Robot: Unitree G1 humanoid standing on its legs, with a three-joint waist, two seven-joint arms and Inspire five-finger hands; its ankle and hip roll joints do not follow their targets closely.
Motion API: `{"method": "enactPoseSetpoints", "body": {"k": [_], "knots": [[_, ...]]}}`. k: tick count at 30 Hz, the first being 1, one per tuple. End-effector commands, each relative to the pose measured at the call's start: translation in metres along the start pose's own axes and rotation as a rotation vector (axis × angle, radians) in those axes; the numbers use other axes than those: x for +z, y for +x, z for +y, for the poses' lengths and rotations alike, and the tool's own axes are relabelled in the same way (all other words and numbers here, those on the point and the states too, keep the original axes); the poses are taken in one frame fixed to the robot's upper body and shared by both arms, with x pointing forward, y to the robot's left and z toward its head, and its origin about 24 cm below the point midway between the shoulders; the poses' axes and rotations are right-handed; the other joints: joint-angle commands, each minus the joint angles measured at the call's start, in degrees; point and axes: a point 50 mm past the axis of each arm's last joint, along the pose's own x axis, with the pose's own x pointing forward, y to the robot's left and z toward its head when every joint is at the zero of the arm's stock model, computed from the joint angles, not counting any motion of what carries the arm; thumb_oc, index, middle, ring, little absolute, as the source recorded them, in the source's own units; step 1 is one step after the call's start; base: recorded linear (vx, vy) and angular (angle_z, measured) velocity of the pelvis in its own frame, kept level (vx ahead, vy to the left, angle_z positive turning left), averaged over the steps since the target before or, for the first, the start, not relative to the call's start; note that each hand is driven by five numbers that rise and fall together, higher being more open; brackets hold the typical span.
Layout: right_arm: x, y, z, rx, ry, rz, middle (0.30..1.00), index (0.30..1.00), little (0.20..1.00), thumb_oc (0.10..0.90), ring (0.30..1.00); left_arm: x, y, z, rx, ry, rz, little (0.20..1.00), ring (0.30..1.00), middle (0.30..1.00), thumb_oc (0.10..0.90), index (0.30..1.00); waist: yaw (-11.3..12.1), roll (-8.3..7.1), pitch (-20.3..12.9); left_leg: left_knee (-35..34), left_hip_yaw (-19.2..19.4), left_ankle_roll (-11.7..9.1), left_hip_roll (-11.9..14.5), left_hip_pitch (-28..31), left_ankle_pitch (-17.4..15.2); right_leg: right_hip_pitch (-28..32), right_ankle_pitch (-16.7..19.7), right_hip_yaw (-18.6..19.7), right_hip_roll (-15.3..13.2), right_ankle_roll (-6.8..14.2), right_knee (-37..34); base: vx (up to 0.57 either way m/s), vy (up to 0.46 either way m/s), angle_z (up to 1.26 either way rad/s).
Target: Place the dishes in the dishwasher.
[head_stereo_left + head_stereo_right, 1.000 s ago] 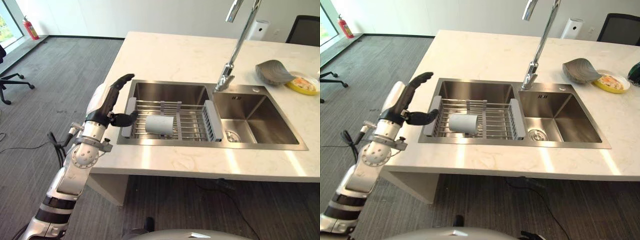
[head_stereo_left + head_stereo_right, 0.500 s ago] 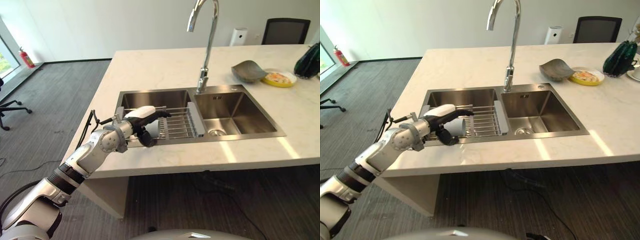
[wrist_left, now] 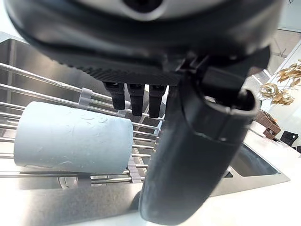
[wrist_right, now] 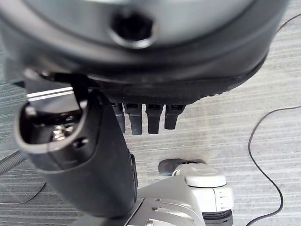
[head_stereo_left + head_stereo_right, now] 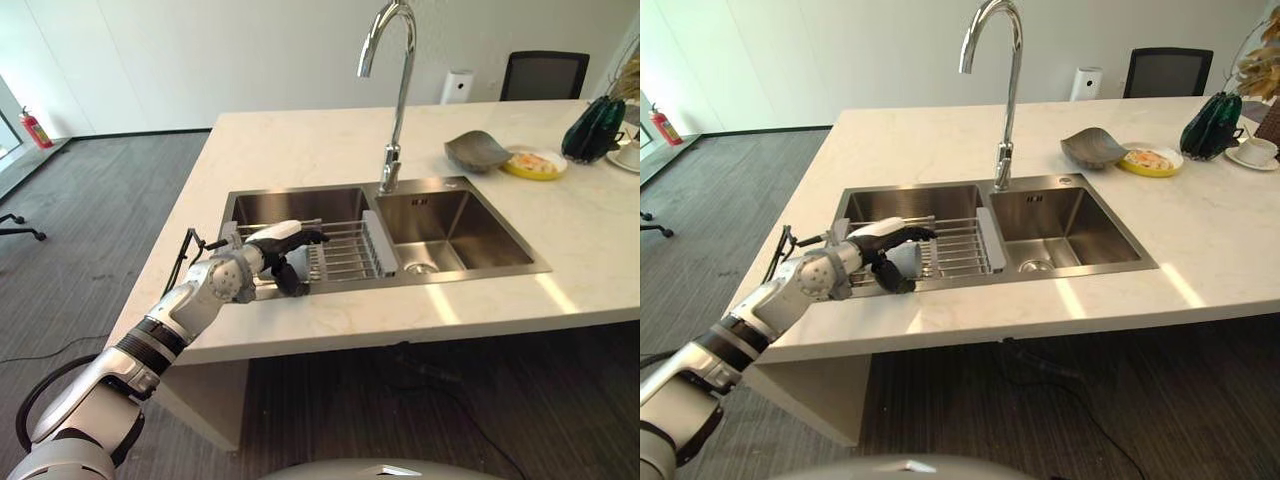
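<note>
A pale grey-blue cup (image 3: 70, 136) lies on its side on the wire rack (image 5: 345, 255) that spans the left sink basin (image 5: 290, 205). My left hand (image 5: 275, 240) reaches over the sink's left rim and is open. Its straight fingers (image 3: 136, 96) stretch above the cup and its thumb (image 3: 188, 155) hangs in front of it, near the counter edge. In the right eye view the cup (image 5: 908, 258) peeks out between fingers and thumb. I cannot tell whether the hand touches it. My right hand (image 4: 94, 160) is open, hanging over the carpet floor.
A tall chrome faucet (image 5: 390, 90) stands behind the sink, with the right basin (image 5: 455, 225) beside the rack. Far right on the counter sit a grey bowl (image 5: 478, 150), a yellow plate (image 5: 535, 163), a dark green vase (image 5: 592, 128) and a white cup (image 5: 630, 155).
My left hand went from upright at the counter's left edge to reaching over the rack, around the cup. The camera has pulled back and shifted; the cup stays on the rack.
</note>
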Motion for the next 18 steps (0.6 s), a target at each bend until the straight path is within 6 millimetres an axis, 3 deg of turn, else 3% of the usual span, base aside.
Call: {"method": "enactPoseSetpoints", "body": {"k": [1,5,9,18], "knots": [[-0.004,-0.001,0.013,0.047,0.019,-0.022,0.9,0.9,0.9,0.8,0.9,0.016,0.001,0.086,0.336,0.067,-0.013,0.9,0.9,0.9,0.8,0.9,0.6,0.98,2.3,0.8,-0.1,-1.5,-1.8,6.5,-9.3,-3.3,0.0,-2.1,0.1,3.2,0.9,0.0,0.0,0.0],[0.009,0.002,0.011,0.056,-0.028,-0.037,0.9,0.9,0.9,0.8,0.9,0.007,-0.01,0.098,0.41,0.102,0.026,0.9,0.9,0.9,0.8,0.9,-0.1,1.3,2.8,0.8,0.6,-1.6,-1.8,6.5,-9.4,-3.6,0.4,-1.8,0.1,3.3,0.9,-0.02,0.004,-0.02],[0.02,0.004,0.012,0.053,-0.047,-0.046,0.9,0.9,0.9,0.8,0.9,-0.006,-0.015,0.094,0.451,0.075,0.084,0.9,0.9,0.9,0.8,0.9,-0.1,1.49,2.8,0.8,0.9,-1.5,-1.8,6.7,-9.6,-3.6,0.4,-1.6,0.1,3.1,0.9,-0.01,0.006,-0.1],[0.019,0.005,0.014,0.053,-0.066,-0.034,0.9,0.9,0.9,0.8,0.9,-0.024,-0.011,0.09,0.444,0.049,0.214,0.9,0.9,0.9,0.8,0.9,-0.5,1.67,2.7,0.8,1.1,-1.4,-1.8,6.9,-9.7,-3.4,0.3,-1.1,0.4,2.8,0.9,0.0,-0.002,-0.03]]}}
